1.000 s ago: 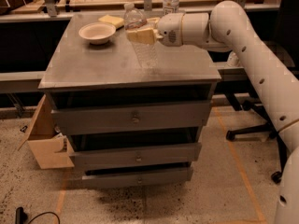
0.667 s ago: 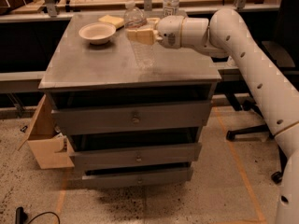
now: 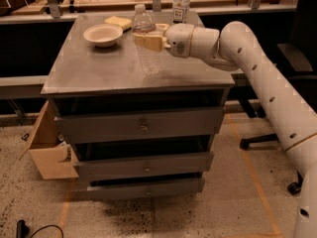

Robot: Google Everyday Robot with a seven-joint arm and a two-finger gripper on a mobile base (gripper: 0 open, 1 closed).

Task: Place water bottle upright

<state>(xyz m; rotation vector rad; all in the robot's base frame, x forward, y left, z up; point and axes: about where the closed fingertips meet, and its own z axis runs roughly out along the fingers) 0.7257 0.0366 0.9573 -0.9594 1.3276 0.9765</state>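
water bottle (image 3: 142,23) is nearly upright, white cap on top, over the front-middle of the grey cabinet top (image 3: 94,71), with its base at or just above the surface. i can't tell if it's actually touching, since the clear plastic washes out against the metal. gripper (image 3: 147,40) is clamped on the water bottle around its upper body, tan fingers (image 3: 154,42) pressed against its sides, arm reaching in from the right. vs a second ago: wrist has dropped a touch and the bottle went down with it, no sideways drift, now closer to vertical. so i read this as the tail end of the set-down, with the last of the straightening and release left. next i'd want contact confirmed before i let the fingers part, because a light crinkly bottle let go early or nudged on retreat tips easily. neighbours: bowl (image 3: 103,33) to the left with a clear gap, yellow block (image 3: 118,21) behind-left, and the other bottle with the white label (image 3: 181,4) standing near the back edge behind the wrist, apart from the held one. backing the arm out to the right looks like the cleanest exit.
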